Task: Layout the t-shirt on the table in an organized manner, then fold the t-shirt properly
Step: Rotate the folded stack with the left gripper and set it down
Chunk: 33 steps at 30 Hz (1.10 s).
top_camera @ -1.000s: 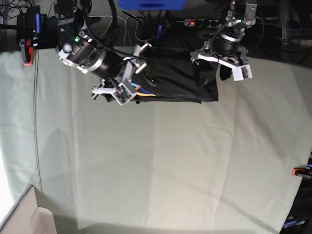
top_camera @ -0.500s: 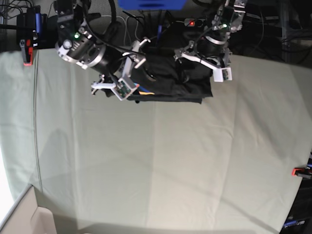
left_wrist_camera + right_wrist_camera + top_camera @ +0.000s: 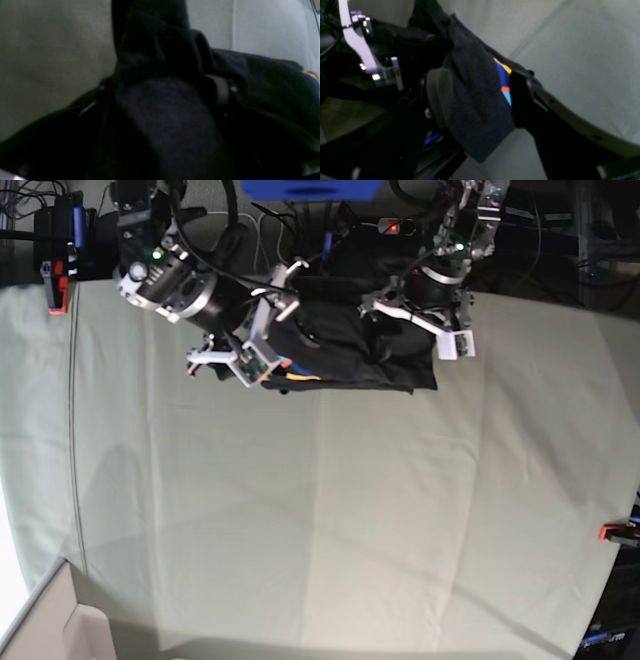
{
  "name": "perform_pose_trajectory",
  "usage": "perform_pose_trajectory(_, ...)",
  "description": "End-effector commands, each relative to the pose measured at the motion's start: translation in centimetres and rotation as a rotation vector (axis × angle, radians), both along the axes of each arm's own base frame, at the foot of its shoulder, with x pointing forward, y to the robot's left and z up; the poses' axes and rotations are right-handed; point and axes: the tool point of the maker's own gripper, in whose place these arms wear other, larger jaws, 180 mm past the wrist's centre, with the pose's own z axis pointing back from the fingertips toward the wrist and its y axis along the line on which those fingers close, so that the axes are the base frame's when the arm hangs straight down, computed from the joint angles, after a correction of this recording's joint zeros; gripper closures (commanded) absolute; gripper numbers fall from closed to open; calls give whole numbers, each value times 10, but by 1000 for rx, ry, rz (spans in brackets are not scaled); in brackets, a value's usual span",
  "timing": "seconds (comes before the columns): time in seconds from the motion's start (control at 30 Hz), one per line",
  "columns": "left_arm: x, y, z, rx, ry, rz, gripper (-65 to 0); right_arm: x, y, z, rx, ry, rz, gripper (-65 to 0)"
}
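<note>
Black arms, white claw [image 3: 262,340] brackets

Most of the table [image 3: 330,520] is lying bare before me, giving my arms wide passage; the bunched t-shirt [image 3: 345,360] is crowding the far edge between my right gripper [image 3: 262,352] and left gripper [image 3: 420,315], with red clamps [image 3: 57,290] bounding the sides

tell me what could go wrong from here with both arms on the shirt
1. The t-shirt sits bunched at the table's far edge, next to cables; a pull that way could drag it off.
2. The right gripper is part open around a thick fold beside the coloured mark, so it may catch several layers, and the shirt may not spread flat.
3. The left gripper is buried in dark cloth, its hold unclear; the fabric could slip on lifting.
</note>
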Motion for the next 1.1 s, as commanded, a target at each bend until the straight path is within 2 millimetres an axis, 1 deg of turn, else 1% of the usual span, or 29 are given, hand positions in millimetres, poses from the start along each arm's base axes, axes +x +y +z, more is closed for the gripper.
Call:
perform_pose_trajectory(0.0,-2,-2,-1,-1,12,-3,-324,5,3,13,36,-41,-1,-367)
perform_pose_trajectory(0.1,-2,-1,-1,0,10,-3,-166,13,-10,21,25,-69,-43,-367)
perform_pose_trajectory(0.13,-1,0,0,2,7,-5,-126,16,-14,25,21,-85,-51,-367)
perform_pose_trajectory(0.2,4,0,2,4,-2,-6,-77,19,-18,32,17,-108,-62,-367)
perform_pose_trajectory(0.27,5,0,2,4,-5,-5,-45,23,-24,38,8,-129,-79,-367)
perform_pose_trajectory(0.37,10,0,9,8,-28,-10,-18,27,-38,39,-9,-136,-113,-367)
perform_pose_trajectory(0.43,19,-1,18,6,-57,-13,0,28,-46,38,-20,-137,-135,-367)
perform_pose_trajectory(0.53,39,-3,35,4,-115,-17,-2,32,-63,37,-42,-138,-181,-367)
perform_pose_trajectory(0.63,57,2,43,22,-153,-30,-2,34,-81,36,-65,-139,-225,-367)
perform_pose_trajectory(0.7,71,-11,52,31,-191,-94,-2,37,-98,36,-85,-143,-267,-367)
perform_pose_trajectory(0.77,79,-21,60,58,-222,-180,-2,38,-113,36,-104,-145,-308,-367)
perform_pose_trajectory(0.83,88,-39,69,82,-262,-283,-2,38,-126,36,-117,-143,-344,-367)
perform_pose_trajectory(0.87,92,-44,73,95,-280,-319,-2,38,-135,36,-129,-144,-367,-367)
perform_pose_trajectory(0.97,101,-62,75,127,-303,-417,-2,36,-154,36,-151,-143,-416,-367)
perform_pose_trajectory(1.07,108,-71,70,174,-306,-499,-2,34,-168,35,-169,-139,-452,-367)
